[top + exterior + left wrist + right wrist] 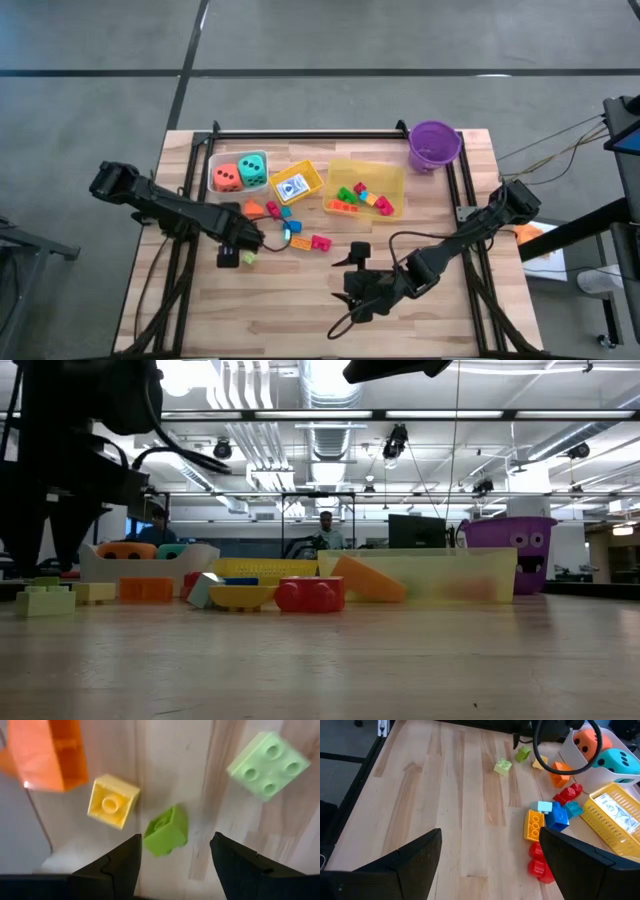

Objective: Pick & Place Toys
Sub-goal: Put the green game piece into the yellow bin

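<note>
The left gripper hangs over small green bricks, with loose bricks just beside it. The right gripper waits well apart from them.

A wooden table carries a purple bucket at its far right corner, a clear bin and two yellow bins along the far edge, and loose bricks mid-table.
</note>
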